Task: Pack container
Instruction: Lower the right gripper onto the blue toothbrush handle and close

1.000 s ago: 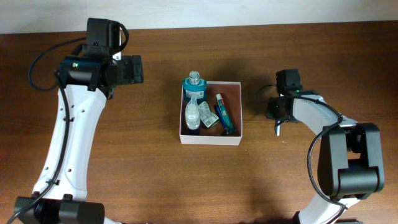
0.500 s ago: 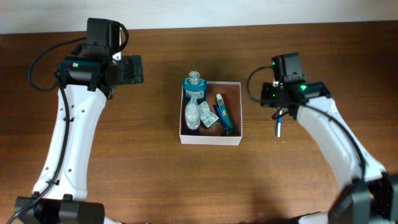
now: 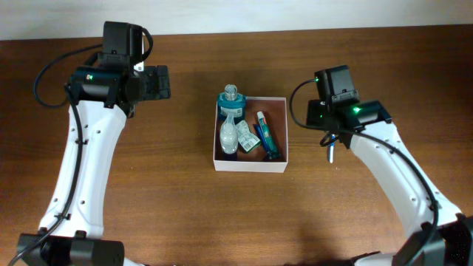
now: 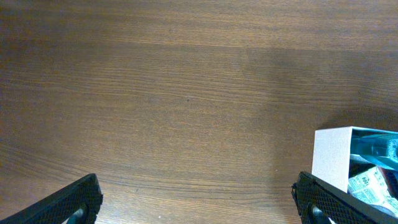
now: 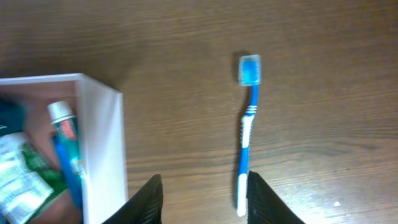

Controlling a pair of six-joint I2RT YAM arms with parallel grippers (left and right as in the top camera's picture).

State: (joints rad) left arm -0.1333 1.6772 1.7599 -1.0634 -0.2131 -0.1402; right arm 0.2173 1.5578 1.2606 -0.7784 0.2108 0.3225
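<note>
The container [image 3: 251, 168], a square, shallow, thin-walled white box with a reddish-brown floor, sits at the middle of the dark, grained wooden table [image 3: 148, 192]. Inside it are a blue mouthwash bottle [image 3: 230, 103] at 11 o'clock, a clear rounded bottle [image 3: 228, 137], a crinkled sachet [image 3: 248, 137] and a slim toothpaste tube [image 3: 266, 137]. At 3 o'clock of the box, apart from it, a blue-and-white toothbrush [image 5: 247, 127] lies flat. The right claw [image 5: 205, 202] hovers over its handle end, fingers spread and empty. The left claw [image 4: 199, 208], at 10 o'clock, is also spread wide and holds nothing.
</note>
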